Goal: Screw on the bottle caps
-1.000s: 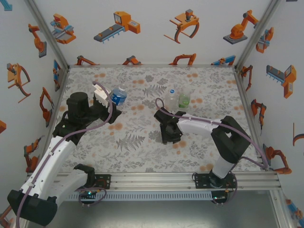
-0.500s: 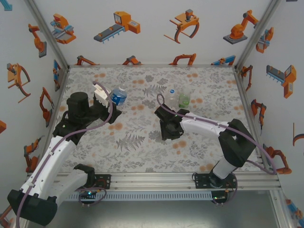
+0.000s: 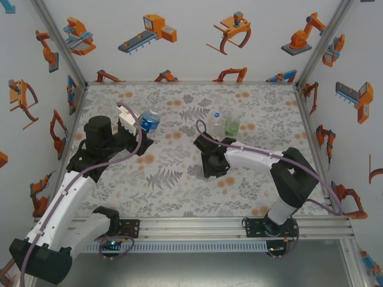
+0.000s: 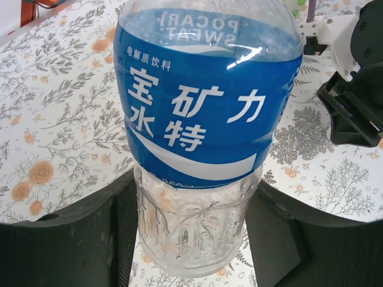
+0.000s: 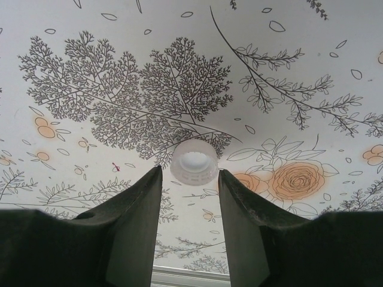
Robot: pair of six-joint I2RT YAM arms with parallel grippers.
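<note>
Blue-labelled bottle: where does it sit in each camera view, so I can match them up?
Top external: blue-labelled bottle upper left of centre, at the left jaws.
Left wrist: bottle dead centre, close up, left jaws flanking its clear base.
Right wrist: faces a white cap at the right jaws' tips.
Shared landmark: the floral tabletop.

I count one blue-labelled bottle [image 3: 149, 121], one colourless bottle [image 3: 216, 124] and one green-tinted bottle [image 3: 232, 125], three in all, plus one loose cap [image 5: 194, 162].
</note>
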